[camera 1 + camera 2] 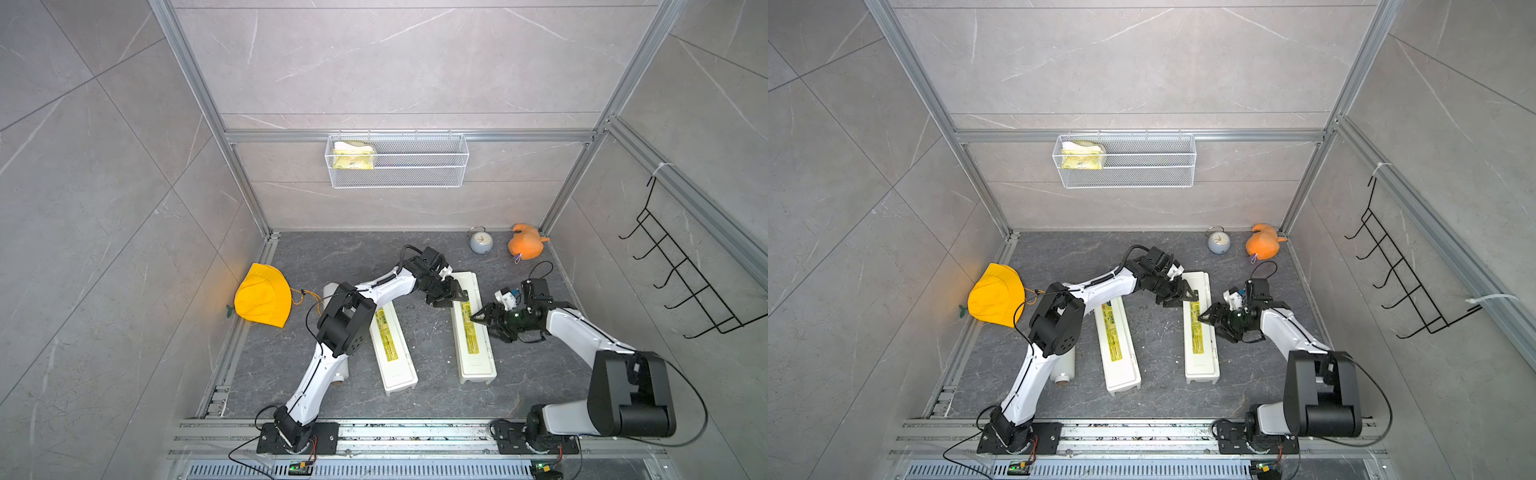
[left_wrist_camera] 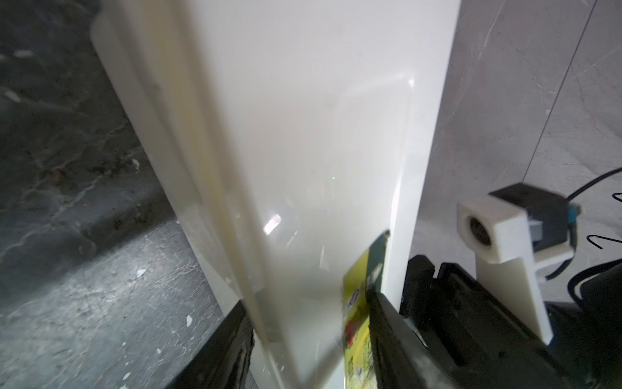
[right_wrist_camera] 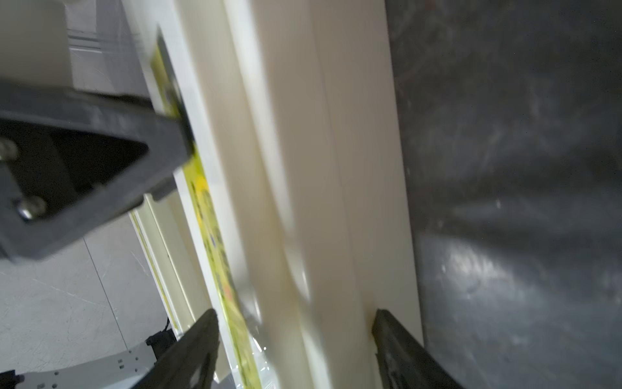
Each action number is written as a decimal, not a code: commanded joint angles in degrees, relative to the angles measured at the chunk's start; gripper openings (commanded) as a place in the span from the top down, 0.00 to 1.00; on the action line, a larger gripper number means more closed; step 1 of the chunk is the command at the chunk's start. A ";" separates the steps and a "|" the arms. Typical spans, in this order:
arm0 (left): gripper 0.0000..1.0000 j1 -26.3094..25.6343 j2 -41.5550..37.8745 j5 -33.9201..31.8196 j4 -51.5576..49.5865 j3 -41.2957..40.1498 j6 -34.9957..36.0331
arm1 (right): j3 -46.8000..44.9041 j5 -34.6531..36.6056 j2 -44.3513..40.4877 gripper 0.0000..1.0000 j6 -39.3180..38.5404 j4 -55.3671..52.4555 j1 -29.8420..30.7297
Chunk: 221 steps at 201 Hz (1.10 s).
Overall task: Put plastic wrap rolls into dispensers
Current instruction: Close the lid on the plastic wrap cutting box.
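Observation:
Two white dispensers lie side by side on the dark floor, the left dispenser [image 1: 392,345] [image 1: 1117,345] and the right dispenser [image 1: 473,340] [image 1: 1200,349], each with a yellow-green label. My left gripper [image 1: 451,300] [image 1: 1179,299] [image 2: 309,336] is at the right dispenser's far half, part open at its lid [image 2: 303,151]. My right gripper [image 1: 488,328] [image 1: 1217,328] [image 3: 296,343] stands open astride the same dispenser's middle, one finger by the label, one on the outer wall. A plastic wrap roll [image 1: 338,374] [image 1: 1064,365] lies left of the dispensers, mostly hidden under my left arm.
A yellow hat [image 1: 262,297] lies by the left wall. An alarm clock [image 1: 481,242] and an orange plush toy [image 1: 525,243] stand at the back right. A wire basket [image 1: 415,174] hangs on the back wall, a black hook rack [image 1: 685,282] on the right wall.

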 commanded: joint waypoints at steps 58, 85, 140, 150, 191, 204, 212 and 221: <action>0.40 -5.09 0.97 -11.55 -11.59 -10.23 -2.37 | -4.84 -0.14 -8.44 0.34 1.33 -7.01 1.44; 0.39 -7.71 -7.52 -10.66 -7.19 -20.31 -5.60 | -4.60 0.83 -7.44 0.34 0.78 -6.99 1.49; 0.41 -13.13 -19.08 -7.57 -2.69 -33.61 -9.13 | -4.50 1.06 -6.50 0.35 -0.36 -7.68 1.45; 0.42 -14.00 -20.59 -6.39 -1.20 -35.34 -10.27 | -4.21 1.64 -7.04 0.34 -0.58 -8.93 1.37; 0.42 -15.45 -22.73 -5.19 0.14 -35.38 -11.45 | -5.08 0.30 -9.07 0.25 0.51 -9.97 1.48; 0.42 -15.49 -22.16 -5.02 -0.12 -34.66 -11.36 | -5.50 -0.80 -10.67 0.23 0.99 -10.79 1.43; 0.42 -15.52 -21.81 -4.93 -0.04 -34.16 -11.44 | -5.71 -1.14 -11.85 0.23 1.18 -11.69 1.50; 0.42 -15.72 -21.53 -5.02 0.03 -33.50 -11.45 | -6.05 -1.43 -13.50 0.23 1.62 -12.78 1.45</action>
